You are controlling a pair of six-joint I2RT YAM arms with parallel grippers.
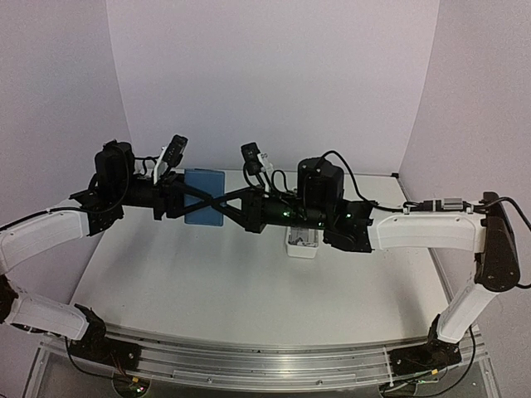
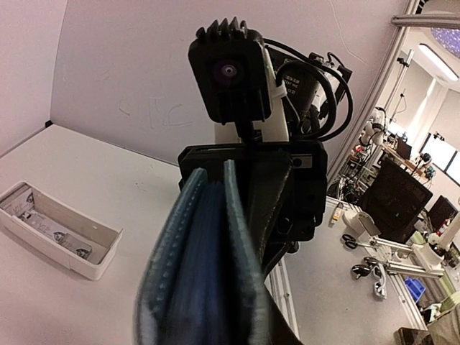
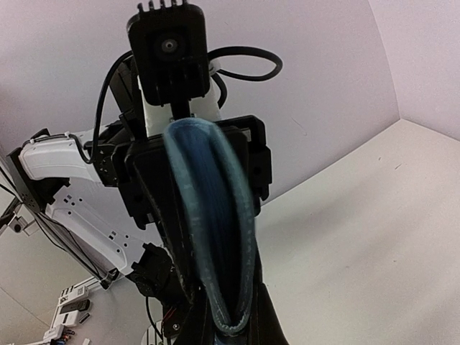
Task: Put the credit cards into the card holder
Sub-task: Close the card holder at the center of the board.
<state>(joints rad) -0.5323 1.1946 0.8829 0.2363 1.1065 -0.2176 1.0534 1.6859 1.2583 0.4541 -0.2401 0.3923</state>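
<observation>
Card holder (image 1: 204,197): blue and folded, held in the air above the counter (image 1: 249,290) at the far middle, between the two arms. Both wrist views show it edge-on.
Right gripper (image 1: 226,207): narrow, with a finger on each face of the card holder, pinching it.
Left gripper (image 1: 192,201): reaches in from the left along the card holder. I cannot tell whether its fingers press on the leaves or stand just off them.
Credit cards: none can be made out on the counter or in either gripper. The edge-on views do not show whether any sit between the leaves.
White tray (image 1: 302,249): on the counter to the right of the card holder, under the right arm. The small items inside are too blurred to name.
Done, as judged: the card holder is off the counter and shared between the arms.
Left, as judged: no card can be confirmed as inserted, so finding the credit cards and sliding them in may all remain.
</observation>
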